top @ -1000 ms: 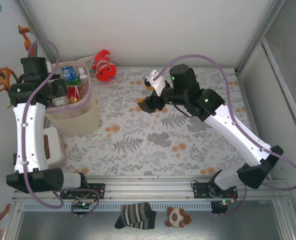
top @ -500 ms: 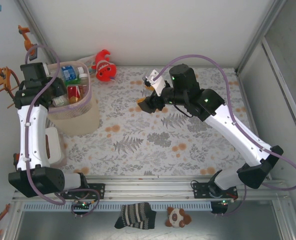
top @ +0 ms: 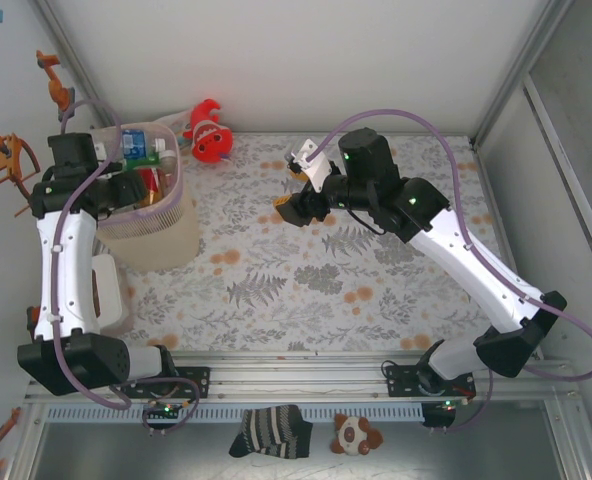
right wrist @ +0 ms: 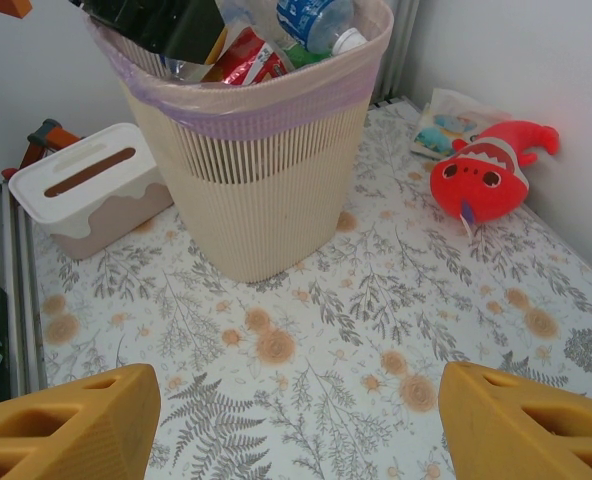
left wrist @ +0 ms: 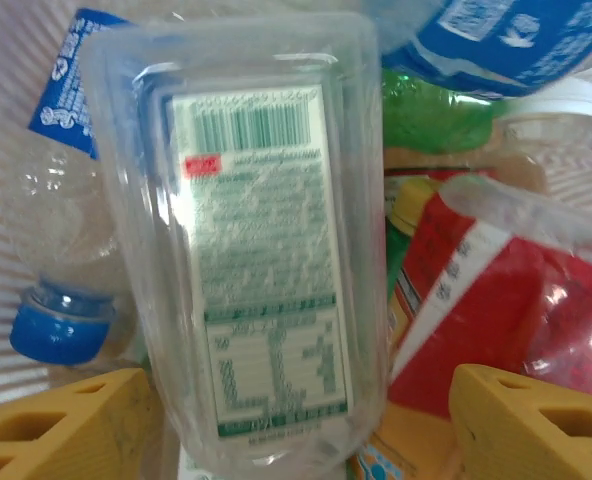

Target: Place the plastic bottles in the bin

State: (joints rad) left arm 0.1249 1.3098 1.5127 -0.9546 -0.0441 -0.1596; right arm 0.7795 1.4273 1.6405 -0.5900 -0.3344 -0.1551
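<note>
Clear bottle (left wrist: 266, 270) lies on the pile inside the bin (top: 162, 245), my left gripper (left wrist: 296, 400) spread wide either side. Best retract straight up, avoid snagging the rim.

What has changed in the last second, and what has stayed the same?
The left gripper has moved slightly rightward over the opening of the bin; it is open above a clear bottle lying among the others. The right gripper, also open, the bin and the red plush toy have not moved.
</note>
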